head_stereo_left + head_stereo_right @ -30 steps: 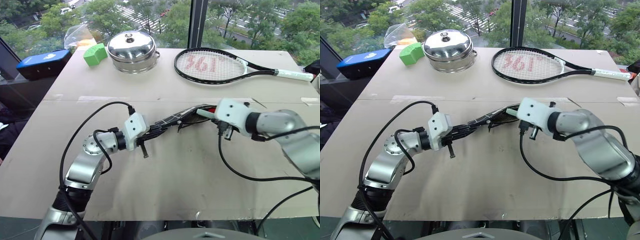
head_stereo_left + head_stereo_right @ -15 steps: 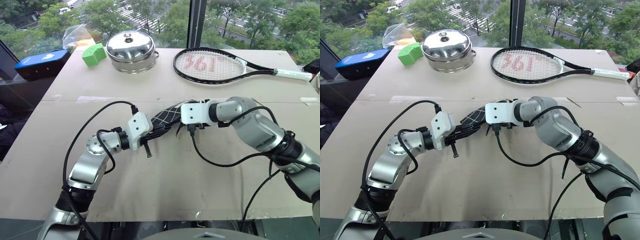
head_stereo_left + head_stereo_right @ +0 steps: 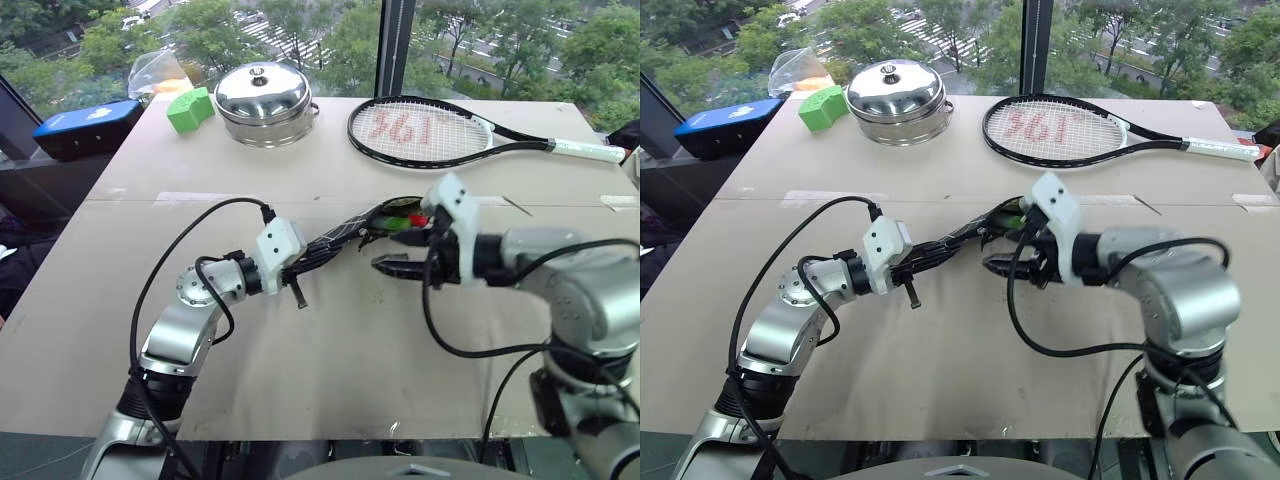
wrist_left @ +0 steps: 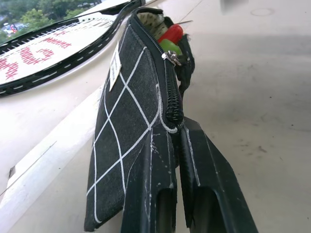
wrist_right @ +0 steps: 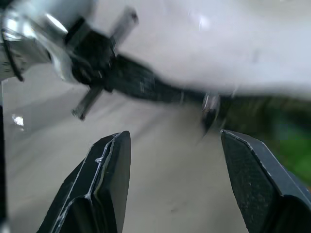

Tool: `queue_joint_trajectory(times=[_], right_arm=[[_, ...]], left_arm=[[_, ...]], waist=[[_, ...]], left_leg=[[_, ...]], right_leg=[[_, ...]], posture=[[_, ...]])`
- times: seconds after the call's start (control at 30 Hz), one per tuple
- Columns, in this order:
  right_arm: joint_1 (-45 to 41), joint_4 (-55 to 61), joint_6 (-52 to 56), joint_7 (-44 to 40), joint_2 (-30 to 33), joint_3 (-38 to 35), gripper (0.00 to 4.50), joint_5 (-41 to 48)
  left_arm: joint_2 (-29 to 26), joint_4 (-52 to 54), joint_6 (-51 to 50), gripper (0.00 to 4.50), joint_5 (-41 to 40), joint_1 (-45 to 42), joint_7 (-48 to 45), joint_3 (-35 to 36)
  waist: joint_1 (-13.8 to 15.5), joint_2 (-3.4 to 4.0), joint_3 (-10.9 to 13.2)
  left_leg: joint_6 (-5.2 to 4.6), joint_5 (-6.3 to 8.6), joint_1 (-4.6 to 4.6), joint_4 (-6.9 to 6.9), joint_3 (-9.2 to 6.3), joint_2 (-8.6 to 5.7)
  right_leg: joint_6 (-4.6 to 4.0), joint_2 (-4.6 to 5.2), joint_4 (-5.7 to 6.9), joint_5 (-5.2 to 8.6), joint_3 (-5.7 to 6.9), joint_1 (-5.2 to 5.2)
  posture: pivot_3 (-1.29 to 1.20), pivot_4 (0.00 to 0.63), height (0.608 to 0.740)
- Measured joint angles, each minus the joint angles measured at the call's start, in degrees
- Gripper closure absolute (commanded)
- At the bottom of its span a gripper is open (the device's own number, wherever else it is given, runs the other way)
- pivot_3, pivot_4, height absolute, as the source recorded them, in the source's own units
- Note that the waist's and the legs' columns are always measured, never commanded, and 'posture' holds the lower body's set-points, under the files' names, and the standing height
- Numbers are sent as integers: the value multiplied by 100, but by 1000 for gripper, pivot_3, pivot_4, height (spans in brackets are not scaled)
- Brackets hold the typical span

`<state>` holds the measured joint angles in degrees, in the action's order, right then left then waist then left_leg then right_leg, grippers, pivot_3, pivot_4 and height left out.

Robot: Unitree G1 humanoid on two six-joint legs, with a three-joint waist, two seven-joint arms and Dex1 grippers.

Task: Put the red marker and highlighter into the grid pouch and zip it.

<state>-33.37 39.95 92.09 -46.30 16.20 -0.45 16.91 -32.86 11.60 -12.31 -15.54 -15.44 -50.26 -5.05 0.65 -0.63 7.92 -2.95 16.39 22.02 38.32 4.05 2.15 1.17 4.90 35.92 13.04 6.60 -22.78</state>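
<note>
The grid pouch (image 3: pixel 340 240) hangs just above the table middle, and my left gripper (image 3: pixel 300 268) is shut on its closed end. In the left wrist view the zipper runs open toward the far end, with its pull (image 4: pixel 171 57) near the mouth. The red marker (image 4: pixel 171 34) and the green highlighter (image 4: pixel 168 46) poke out of that open mouth. My right gripper (image 3: pixel 392 252) stands open just on the near side of the mouth, holding nothing. Its right wrist view looks between wide-apart fingers (image 5: pixel 104 179) at the blurred pouch (image 5: pixel 146 85).
A tennis racket (image 3: pixel 430 130) lies at the back right. A steel lidded pot (image 3: pixel 266 100), a green block (image 3: pixel 188 108) and a clear plastic bag (image 3: pixel 155 70) stand at the back left. A blue box (image 3: pixel 85 128) sits beyond the table's left edge.
My right gripper has opened, rolled over and moved to the near side of the pouch mouth, still close to it. The left gripper and the pouch have stayed in place.
</note>
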Motion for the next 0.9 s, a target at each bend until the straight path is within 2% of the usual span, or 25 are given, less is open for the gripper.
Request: queue_joint_trajectory(times=[0.17,0.33,0.43,0.6,0.77,0.9], right_arm=[[390,-293,-198,983,-620,28,1581,-123],[431,-808,-715,1635,-1310,101,1581,-124],[399,-1124,-1059,1932,-1570,111,2327,-120],[234,-1423,-1399,2198,-1678,41,4400,-31],[216,-1508,-1483,2312,-1619,32,4465,137],[209,-1496,-1451,2333,-1341,-83,4465,299]], left_arm=[[-28,-30,-7,4500,-22,-35,-78,5],[-37,-50,-54,4500,-30,-38,-87,4],[-73,-50,-100,4500,-31,-39,-89,8],[-144,39,-112,4500,-32,-4,-74,11],[-177,146,-116,4500,-31,108,-67,11],[-228,257,-106,4500,-23,248,-66,11]], waist=[[4,-5,-3],[-24,-4,-3],[-29,-4,-2],[-32,-4,-2],[-71,-4,-2],[-87,-3,-2]], left_leg=[[19,-12,-2,0,4,-3],[22,-13,-4,-2,6,1],[22,-13,-2,-2,6,1],[22,-13,-3,-2,7,1],[23,-13,-3,-4,7,2],[22,-13,-3,-4,7,2]], right_leg=[[2,-21,-2,0,0,1],[2,-32,-1,1,-4,0],[3,-32,-3,1,-4,-1],[3,-31,-4,1,-7,0],[3,-31,-4,1,-7,0],[3,-30,-5,1,-7,0]], posture=[[0,150,740],[0,150,740],[0,150,740],[0,150,740],[0,150,740],[0,150,740]])
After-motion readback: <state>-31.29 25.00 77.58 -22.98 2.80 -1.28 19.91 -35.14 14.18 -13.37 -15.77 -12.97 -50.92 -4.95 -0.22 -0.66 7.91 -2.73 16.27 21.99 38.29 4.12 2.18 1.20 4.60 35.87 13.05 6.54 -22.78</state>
